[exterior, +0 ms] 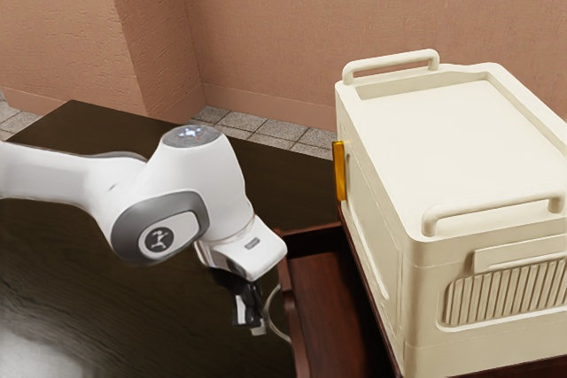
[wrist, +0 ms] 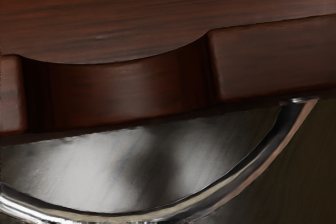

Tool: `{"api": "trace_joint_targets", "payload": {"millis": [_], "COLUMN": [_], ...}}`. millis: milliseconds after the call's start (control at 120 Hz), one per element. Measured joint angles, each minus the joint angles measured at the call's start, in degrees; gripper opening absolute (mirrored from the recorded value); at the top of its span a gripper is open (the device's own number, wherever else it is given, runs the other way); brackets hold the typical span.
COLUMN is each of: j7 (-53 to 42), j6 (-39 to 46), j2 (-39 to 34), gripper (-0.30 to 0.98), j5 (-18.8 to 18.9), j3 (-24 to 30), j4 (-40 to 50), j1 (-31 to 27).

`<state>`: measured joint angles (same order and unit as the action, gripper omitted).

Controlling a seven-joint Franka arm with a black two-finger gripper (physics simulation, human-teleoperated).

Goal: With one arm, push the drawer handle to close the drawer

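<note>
My gripper [exterior: 250, 318] points down just outside the drawer front, beside the curved metal handle [exterior: 273, 314]. The dark red wooden drawer [exterior: 330, 303] stands pulled out from under the cream box, its inside visible from above. In the wrist view the drawer's front board [wrist: 273, 59] runs across with a scooped notch in its top edge. The shiny handle [wrist: 247, 174] bows outward from that board, and its lowest part lies at the view's lower edge. Contact between gripper and handle cannot be made out.
A large cream box [exterior: 461, 143] with raised top rails stands above the drawer, on the exterior view's right. An amber strip [exterior: 338, 171] is on its side. A dark tabletop [exterior: 80, 263] lies under the arm.
</note>
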<state>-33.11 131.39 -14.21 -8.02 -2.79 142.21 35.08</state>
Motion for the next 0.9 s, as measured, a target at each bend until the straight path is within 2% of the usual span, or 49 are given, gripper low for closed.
{"api": "trace_joint_targets", "payload": {"millis": [558, 900], "j7": [0.3, 0.5], "j6": [0.0, 0.6], "j2": [9.6, 13.5], "gripper": [-0.10, -0.10], "j5": [-0.1, -1.6], "j3": [-0.2, -0.6], "j4": [-10.7, -14.8], "j1": [2.8, 4.2]}}
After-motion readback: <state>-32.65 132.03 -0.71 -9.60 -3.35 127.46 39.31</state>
